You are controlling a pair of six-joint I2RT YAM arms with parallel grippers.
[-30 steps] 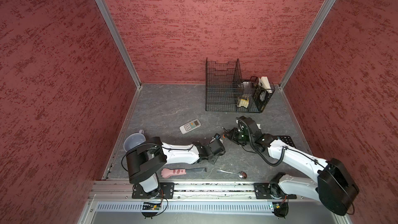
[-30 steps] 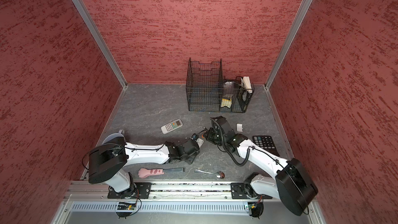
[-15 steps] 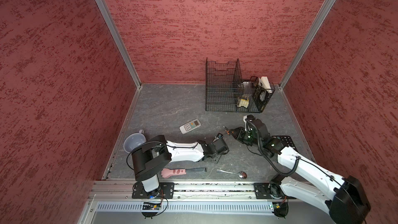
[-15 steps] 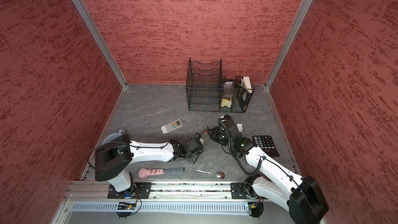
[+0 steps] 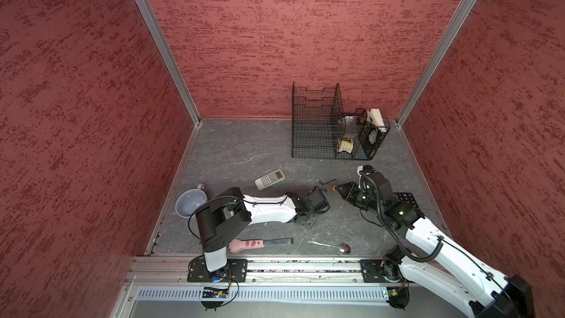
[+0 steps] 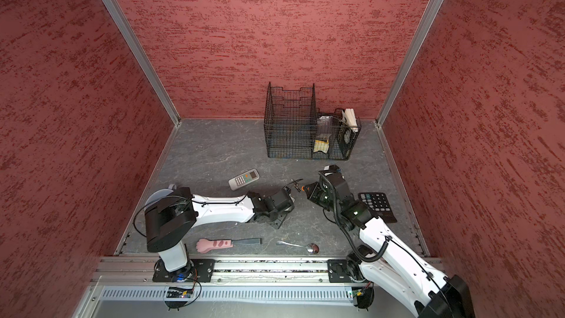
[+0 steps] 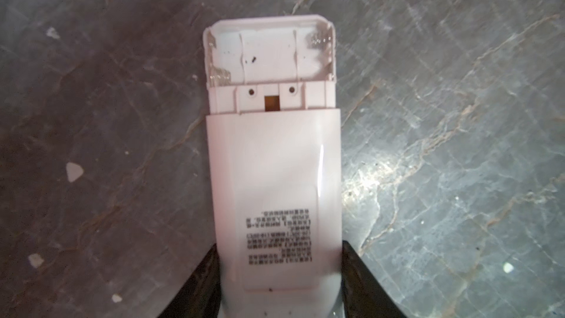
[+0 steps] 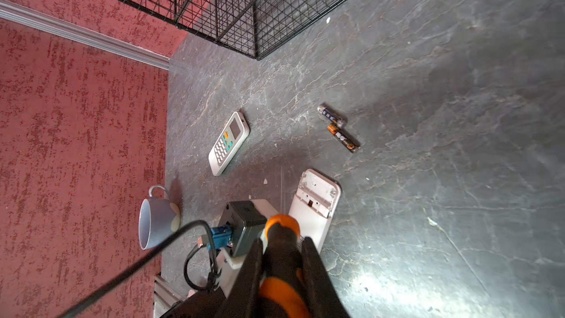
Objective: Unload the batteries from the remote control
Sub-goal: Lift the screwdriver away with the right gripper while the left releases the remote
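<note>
Slate tabletop (image 8: 428, 87), batteries (image 8: 337, 128) beside emptied remote control (image 7: 272, 154), empty mug (image 8: 154, 224)

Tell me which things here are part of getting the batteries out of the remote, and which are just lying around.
Part of the job:
- opened remote, held by the left hand, compartment empty
- two batteries on the table
- screwdriver in the right hand

Lying about:
- second remote
- mug
- spoon
- calculator
- wire basket
- pink-handled tool

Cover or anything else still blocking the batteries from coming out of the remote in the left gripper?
Nothing visible does. The remote in the left gripper has its battery bay open and empty. Both batteries already lie on the table, apart from it.
</note>
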